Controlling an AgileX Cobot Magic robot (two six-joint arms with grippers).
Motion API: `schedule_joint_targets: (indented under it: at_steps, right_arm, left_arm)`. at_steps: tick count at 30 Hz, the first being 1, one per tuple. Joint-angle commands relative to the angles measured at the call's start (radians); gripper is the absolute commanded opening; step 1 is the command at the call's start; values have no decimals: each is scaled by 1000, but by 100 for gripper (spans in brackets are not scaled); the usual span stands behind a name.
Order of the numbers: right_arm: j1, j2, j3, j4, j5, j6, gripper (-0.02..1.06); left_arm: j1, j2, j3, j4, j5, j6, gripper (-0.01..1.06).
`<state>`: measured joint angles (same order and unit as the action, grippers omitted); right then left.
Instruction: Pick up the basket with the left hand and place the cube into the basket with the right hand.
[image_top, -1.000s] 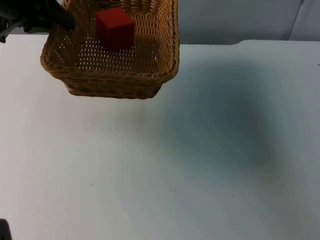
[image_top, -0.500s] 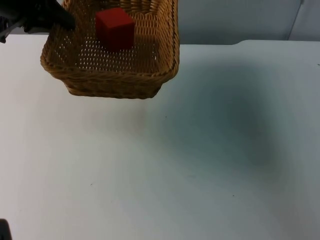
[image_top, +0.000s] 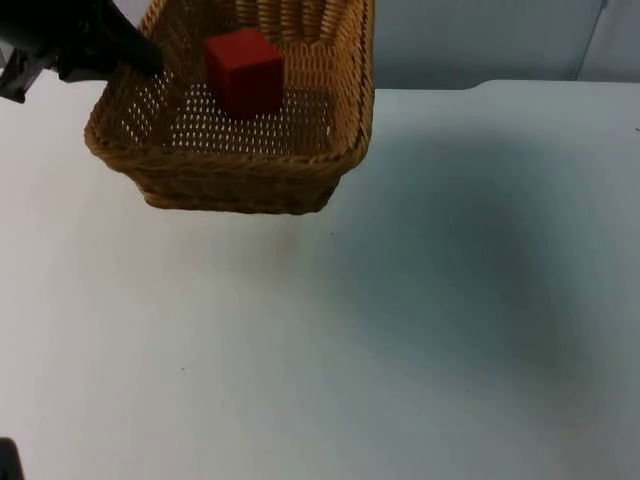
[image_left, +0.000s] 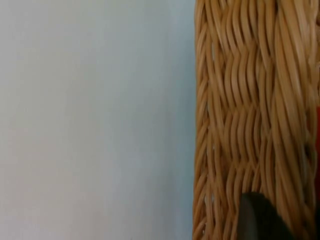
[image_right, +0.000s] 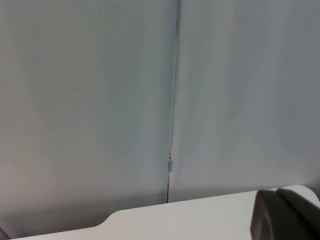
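A woven wicker basket (image_top: 240, 170) hangs tilted just above the table at the far left. A red cube (image_top: 244, 72) lies inside it on the mesh floor. My left gripper (image_top: 140, 58) is shut on the basket's left rim. In the left wrist view the basket's woven wall (image_left: 250, 100) runs beside the white table, with a black fingertip (image_left: 257, 220) against it. My right gripper (image_right: 284, 216) is up high, apart from the basket, and faces the grey partition wall.
The white table top (image_top: 400, 330) stretches wide to the right and front of the basket. The grey partition wall (image_top: 480, 40) closes off the far edge, with a seam (image_right: 172, 100) running down it.
The basket with the cube has shifted a little to the right and toward the front, carried by my left gripper. Its tilt has changed slightly.
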<state>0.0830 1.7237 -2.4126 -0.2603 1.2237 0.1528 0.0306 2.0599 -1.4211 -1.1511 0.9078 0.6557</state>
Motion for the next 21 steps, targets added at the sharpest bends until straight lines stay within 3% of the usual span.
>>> schedule_joint_targets:
  at_steps: [1,5,8,13,18,19,21]
  right_arm:
    - [-5,-4,6,-4,-3,4,0]
    - [-5,-4,6,0,-3,4,0]
    - [-5,-4,6,1,-3,4,0]
    - [-5,-4,6,3,-3,4,0]
    - [-5,-4,6,3,-3,4,0]
    - [-5,-4,6,3,-3,4,0]
    - [-5,-4,6,5,-3,4,0]
  left_arm:
    - [-15,14,-10,-17,83,-6,0]
    - [-58,54,-8,49,97,-13,0]
    - [-117,76,-8,72,26,-13,0]
    - [-143,76,-8,63,-34,-13,0]
    - [-143,76,-8,63,-42,-31,2]
    - [-143,76,-8,63,-44,-31,6]
    - [-143,76,-8,63,-54,-31,24]
